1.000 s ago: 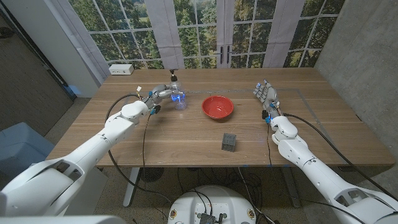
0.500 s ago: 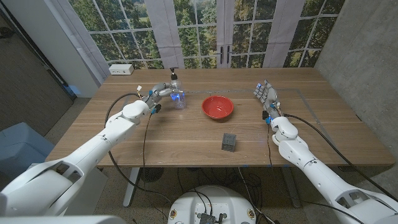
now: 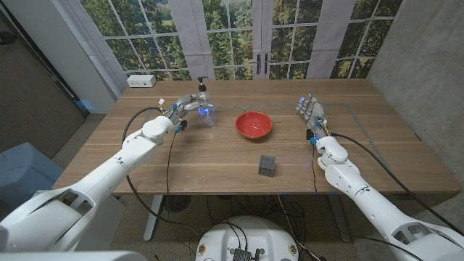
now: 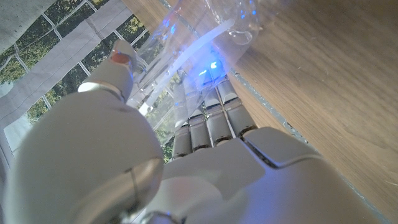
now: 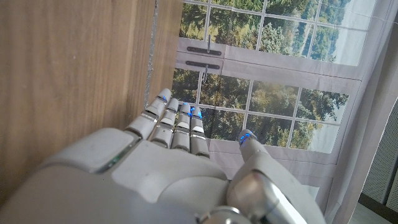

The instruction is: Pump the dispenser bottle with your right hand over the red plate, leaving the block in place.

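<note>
The left hand (image 3: 185, 106) is wrapped around the clear pump bottle (image 3: 206, 109) at the far left of the wooden table (image 3: 217, 156). In the left wrist view its fingers (image 4: 208, 121) curl round the see-through bottle (image 4: 205, 37), lit blue where they meet it, with the thumb on the other side. The bottle stands upright in that grip, its black pump head on top; whether its base touches the wood cannot be told.

The right hand (image 3: 309, 109) is at the far right of the table, well apart from the bottle. It holds nothing; its fingers (image 5: 177, 121) reach out straight, close side by side, with the thumb set off from them, and it stands on its edge beside the wood.

Between the two hands sits the red plate (image 3: 254, 124), just to the right of the bottle and not touching it. Nearer the robot, in front of the plate and a little to its right, the dark grey block (image 3: 267, 165) rests alone on the table, apart from both hands.

A white box (image 3: 141, 80) lies at the far left corner of the table. Behind the table are tall windows with white curtains and trees outside.
</note>
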`<state>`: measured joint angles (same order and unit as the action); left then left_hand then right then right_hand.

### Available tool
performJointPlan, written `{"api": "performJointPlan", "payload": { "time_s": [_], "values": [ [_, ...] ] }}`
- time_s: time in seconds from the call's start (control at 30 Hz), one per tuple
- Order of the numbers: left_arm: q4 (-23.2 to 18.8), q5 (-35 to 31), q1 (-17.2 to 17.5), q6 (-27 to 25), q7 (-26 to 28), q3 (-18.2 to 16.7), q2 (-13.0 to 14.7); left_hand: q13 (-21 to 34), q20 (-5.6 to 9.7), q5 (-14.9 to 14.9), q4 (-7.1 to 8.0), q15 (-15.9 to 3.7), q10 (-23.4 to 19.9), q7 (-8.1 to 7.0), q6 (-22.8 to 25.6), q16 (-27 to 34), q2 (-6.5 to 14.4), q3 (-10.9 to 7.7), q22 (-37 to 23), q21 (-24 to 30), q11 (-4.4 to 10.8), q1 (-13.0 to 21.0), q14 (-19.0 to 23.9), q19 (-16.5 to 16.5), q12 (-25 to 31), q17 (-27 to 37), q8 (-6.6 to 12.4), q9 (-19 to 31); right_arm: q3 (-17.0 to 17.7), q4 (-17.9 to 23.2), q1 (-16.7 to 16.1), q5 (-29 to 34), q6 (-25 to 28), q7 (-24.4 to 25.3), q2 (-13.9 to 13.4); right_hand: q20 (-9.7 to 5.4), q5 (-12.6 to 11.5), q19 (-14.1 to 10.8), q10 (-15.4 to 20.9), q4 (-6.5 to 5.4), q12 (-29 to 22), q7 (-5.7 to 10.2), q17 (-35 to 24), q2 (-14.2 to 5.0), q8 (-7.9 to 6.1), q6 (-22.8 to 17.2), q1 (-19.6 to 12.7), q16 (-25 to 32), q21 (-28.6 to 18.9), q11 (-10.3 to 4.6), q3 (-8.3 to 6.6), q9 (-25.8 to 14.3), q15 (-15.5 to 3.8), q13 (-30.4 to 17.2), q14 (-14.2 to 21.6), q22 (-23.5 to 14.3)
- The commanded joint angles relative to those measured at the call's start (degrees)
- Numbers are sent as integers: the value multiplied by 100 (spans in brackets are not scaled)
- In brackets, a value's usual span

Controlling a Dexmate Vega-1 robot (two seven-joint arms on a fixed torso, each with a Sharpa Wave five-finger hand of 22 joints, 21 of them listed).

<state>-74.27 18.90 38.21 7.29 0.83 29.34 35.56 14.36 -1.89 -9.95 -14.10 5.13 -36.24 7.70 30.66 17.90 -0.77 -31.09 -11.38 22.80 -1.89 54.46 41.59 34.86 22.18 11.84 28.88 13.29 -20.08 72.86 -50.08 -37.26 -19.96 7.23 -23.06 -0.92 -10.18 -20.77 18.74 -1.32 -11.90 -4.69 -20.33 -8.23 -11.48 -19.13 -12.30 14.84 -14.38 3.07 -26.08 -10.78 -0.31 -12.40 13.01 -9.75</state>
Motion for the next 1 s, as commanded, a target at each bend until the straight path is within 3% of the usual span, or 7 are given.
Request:
{"api": "performJointPlan", "payload": {
  "time_s": [0.03, 1.0],
  "values": [
    [-150, -24, 58, 91, 1, -53, 72, 20, 939, 1, 503, -1873, -1057, -940, 1078, 7, 1198, -740, -19, 12, 1054, 1146, 1020, 498, -19, 34, 51, 24, 19, 108, -86, 19, -60, 36, -25, 15, -3, -34, 32, 32, -37, -12, -9, -113, -18, -37, -16, 22, 29, -13, -3, -23, -4, -8, 22, -13],
    [-753, -247, 295, 143, 187, -163, 292, 49, 963, 10, 486, -1881, -1121, -969, 1124, -16, 1175, -678, -10, 72, 1083, 1150, 1078, 476, -51, 48, 40, 27, 32, 153, -136, 2, -118, -19, -40, 10, -4, -53, 30, 59, -30, -7, -11, -126, -13, -38, -12, 23, 82, -21, 2, -24, 2, -10, 20, -14]
  ]
}}
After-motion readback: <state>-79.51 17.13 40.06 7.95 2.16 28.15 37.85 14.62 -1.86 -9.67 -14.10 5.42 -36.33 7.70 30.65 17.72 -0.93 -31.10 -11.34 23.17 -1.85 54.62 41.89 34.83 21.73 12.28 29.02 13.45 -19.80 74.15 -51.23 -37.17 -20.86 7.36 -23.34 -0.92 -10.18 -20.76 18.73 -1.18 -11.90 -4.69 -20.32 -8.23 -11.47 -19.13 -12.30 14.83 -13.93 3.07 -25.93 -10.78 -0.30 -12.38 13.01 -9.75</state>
